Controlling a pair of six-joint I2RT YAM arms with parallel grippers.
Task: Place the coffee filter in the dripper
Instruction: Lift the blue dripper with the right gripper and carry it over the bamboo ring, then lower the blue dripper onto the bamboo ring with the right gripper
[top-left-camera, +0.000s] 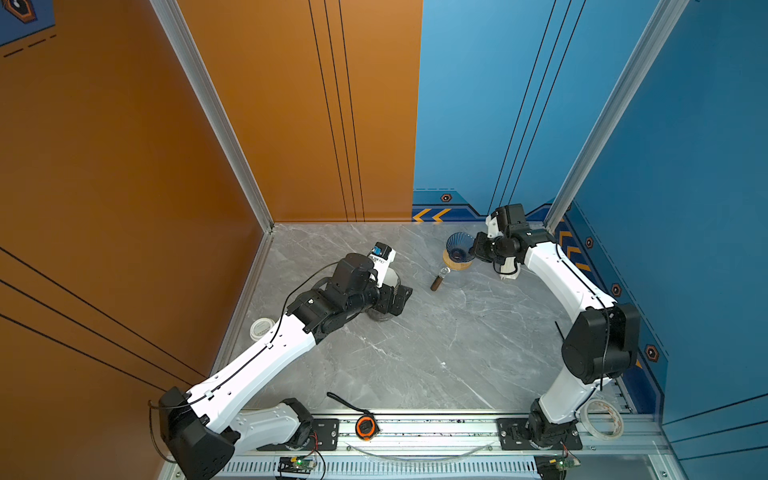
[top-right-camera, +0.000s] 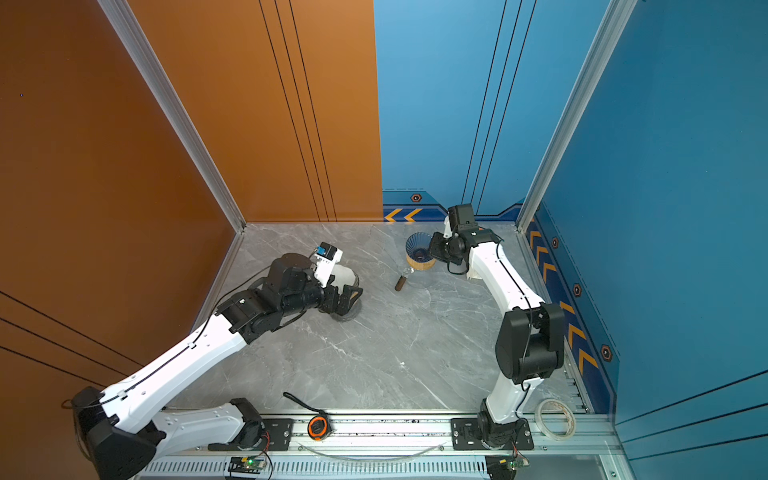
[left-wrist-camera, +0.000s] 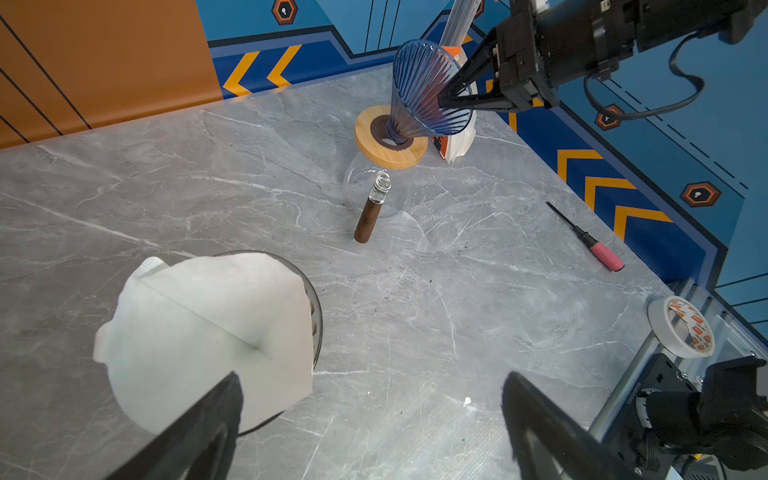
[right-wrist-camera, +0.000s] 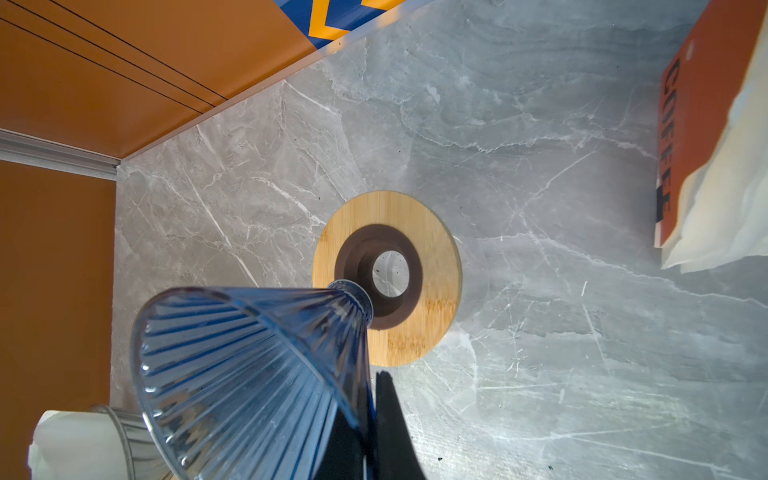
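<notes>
Legibly, "COFFEE" on box (right-wrist-camera: 702, 124) near dripper (right-wrist-camera: 249, 365).

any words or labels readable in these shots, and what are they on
"COFFEE": black letters down the side of the orange box.
Tape roll: red print inside the ring, too blurred to read.
White lid: faint print, too small to read.
Nothing else is legible.

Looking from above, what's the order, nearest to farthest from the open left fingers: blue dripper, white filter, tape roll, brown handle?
1. white filter, right by the left fingers.
2. brown handle, mid-table.
3. blue dripper, far back.
4. tape roll, front right rail.
</notes>
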